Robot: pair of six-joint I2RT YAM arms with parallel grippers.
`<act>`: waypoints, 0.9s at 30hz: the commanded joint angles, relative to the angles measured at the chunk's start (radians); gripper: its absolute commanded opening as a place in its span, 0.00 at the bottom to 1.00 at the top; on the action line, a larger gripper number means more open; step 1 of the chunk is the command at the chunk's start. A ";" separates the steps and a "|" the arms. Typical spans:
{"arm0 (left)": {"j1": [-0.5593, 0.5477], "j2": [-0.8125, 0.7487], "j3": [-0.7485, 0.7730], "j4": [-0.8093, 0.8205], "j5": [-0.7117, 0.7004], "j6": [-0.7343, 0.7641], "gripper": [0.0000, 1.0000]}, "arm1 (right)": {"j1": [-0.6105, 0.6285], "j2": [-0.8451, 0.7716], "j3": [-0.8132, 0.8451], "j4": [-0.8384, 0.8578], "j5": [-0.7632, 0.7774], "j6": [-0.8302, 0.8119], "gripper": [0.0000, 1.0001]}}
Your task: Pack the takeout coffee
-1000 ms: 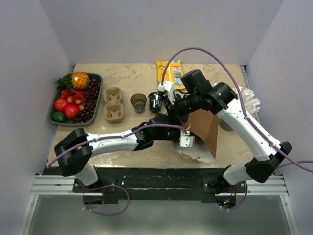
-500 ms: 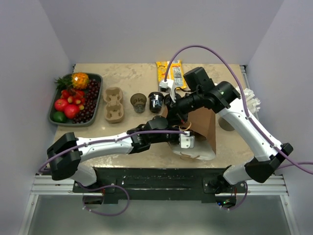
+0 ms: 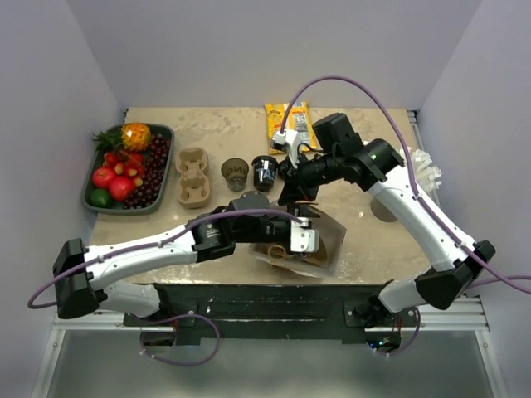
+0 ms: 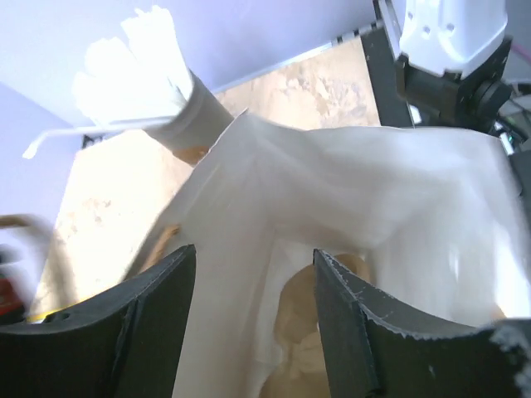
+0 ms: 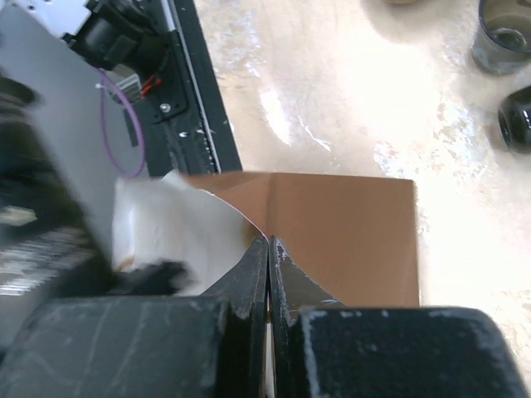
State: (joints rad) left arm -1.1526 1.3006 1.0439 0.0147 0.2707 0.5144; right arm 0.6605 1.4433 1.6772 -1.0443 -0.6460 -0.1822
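Pale lilac walls close in a beige mottled table (image 3: pixel 217 133) on three sides. At its left end stands a dark green tray (image 3: pixel 165 133) full of fruit: red apples, a lime, dark grapes.

Just right of the tray is a moulded cardboard cup carrier (image 3: pixel 192 177), and its pockets hold nothing. Next in the row stand a dark transparent cup (image 3: pixel 236 174) and a small black cup (image 3: pixel 264 172), close together but apart. A yellow snack packet (image 3: pixel 284 124) lies at the far edge, behind the black cup. At the right edge of the table is a white ruffled thing (image 3: pixel 425 170) in a pale cup; I cannot tell what it is.

The brown paper bag (image 3: pixel 330 239) is near the front edge of the table, right of the middle, standing upright with its mouth facing up. The right gripper (image 5: pixel 267 245) comes from above and its fingers are pressed together on the edge of the bag's mouth. The left gripper (image 4: pixel 253 259) is at the mouth. Its two fingers (image 4: pixel 158 332) are spread apart, nothing is clamped between them, and the white lining of the bag shows in the gap. Both cups and the carrier are outside the bag.
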 commanded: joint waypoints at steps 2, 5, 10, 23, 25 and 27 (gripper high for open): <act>0.010 -0.156 0.119 -0.077 -0.062 -0.034 0.63 | 0.002 -0.041 -0.037 -0.051 0.020 -0.017 0.00; 0.024 -0.190 0.169 -0.179 -0.125 0.012 0.64 | 0.002 -0.061 -0.062 -0.052 0.028 -0.033 0.04; 0.103 -0.221 0.180 -0.260 -0.203 -0.009 0.74 | 0.002 -0.083 -0.053 -0.046 0.046 -0.034 0.29; 0.319 -0.101 0.286 -0.377 -0.072 -0.231 0.84 | -0.039 -0.006 0.260 -0.046 0.252 -0.079 0.67; 0.378 -0.048 0.329 -0.380 0.006 -0.222 0.83 | -0.074 -0.006 0.288 -0.053 0.255 -0.074 0.68; 0.402 0.012 0.379 -0.381 0.102 -0.188 0.83 | -0.102 -0.015 0.323 -0.046 0.258 -0.063 0.68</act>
State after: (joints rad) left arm -0.8116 1.2350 1.3121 -0.3637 0.1936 0.3313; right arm 0.6071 1.4353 1.9232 -1.0958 -0.4316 -0.2409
